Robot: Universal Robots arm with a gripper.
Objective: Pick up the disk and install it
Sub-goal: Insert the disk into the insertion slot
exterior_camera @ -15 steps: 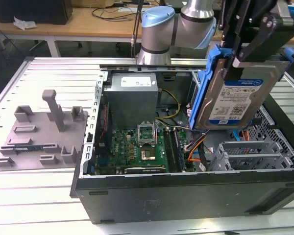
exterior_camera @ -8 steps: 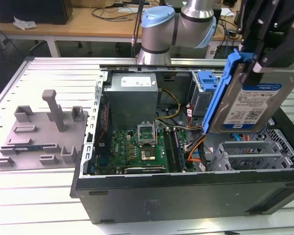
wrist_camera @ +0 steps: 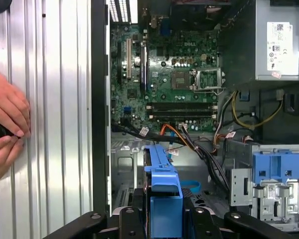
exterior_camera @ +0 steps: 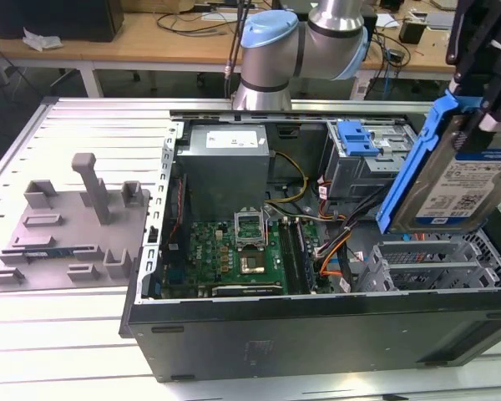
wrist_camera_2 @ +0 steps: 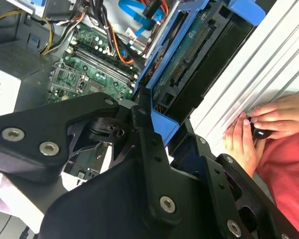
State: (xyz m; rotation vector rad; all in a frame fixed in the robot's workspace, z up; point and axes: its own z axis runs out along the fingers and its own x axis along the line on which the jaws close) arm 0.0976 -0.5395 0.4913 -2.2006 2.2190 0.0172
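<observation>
The disk [exterior_camera: 466, 182], a silver drive with a white-and-blue label in a blue carrier bracket, hangs tilted above the open computer case [exterior_camera: 317, 326], over the case's end at the exterior view's right. My gripper [exterior_camera: 478, 107] is shut on its upper part. In the first wrist view the carrier's blue edge [wrist_camera: 164, 186] stands between the black fingers [wrist_camera: 134, 211], above the drive bay area. The second wrist view shows the disk's circuit-board side [wrist_camera_2: 192, 59] clamped in my gripper [wrist_camera_2: 164, 127].
Inside the case are a grey power-supply box [exterior_camera: 225, 163], a green motherboard [exterior_camera: 242, 251], a drive cage with a blue latch [exterior_camera: 356, 138], orange and black cables [exterior_camera: 330, 251] and a metal bay [exterior_camera: 438, 261] under the disk. A grey fixture [exterior_camera: 67, 225] lies outside. A person's hands [wrist_camera: 5, 124] rest beside the case.
</observation>
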